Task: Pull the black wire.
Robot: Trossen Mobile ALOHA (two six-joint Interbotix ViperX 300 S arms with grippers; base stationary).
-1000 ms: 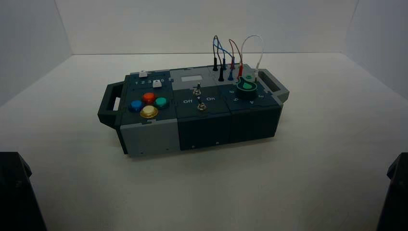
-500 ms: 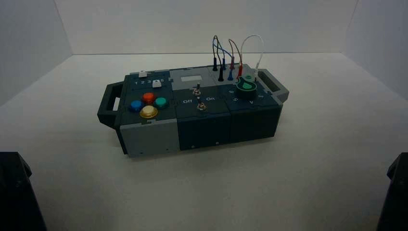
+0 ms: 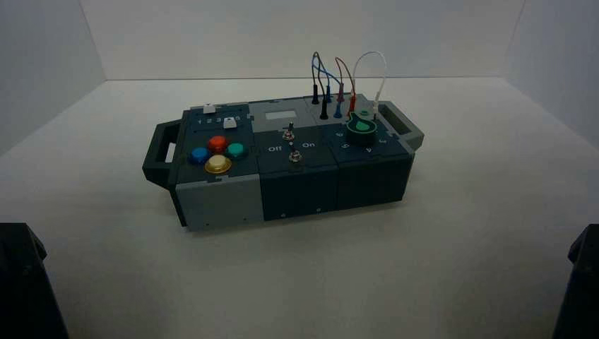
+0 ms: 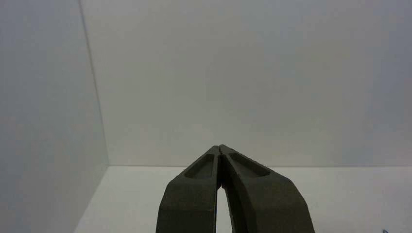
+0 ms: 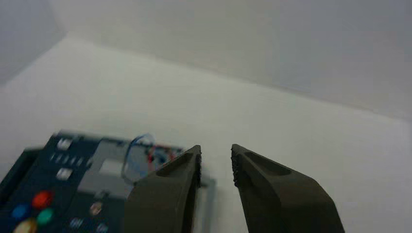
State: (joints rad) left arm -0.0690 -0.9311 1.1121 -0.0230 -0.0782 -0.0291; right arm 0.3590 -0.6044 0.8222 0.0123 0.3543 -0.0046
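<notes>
The black wire arches up from the back right of the box, its two slim black plugs standing upright in sockets. Beside it stand a blue wire, a reddish wire and a white wire. My right gripper is open with nothing between its fingers, held well back from the box, whose blue wire shows beyond one finger. My left gripper is shut on nothing and faces the bare back wall. Both arms show at the near corners, left arm and right arm.
The box top carries coloured round buttons on its left, two toggle switches in the middle and a green knob on the right. A handle sticks out at each end. White walls close in the table at the back and sides.
</notes>
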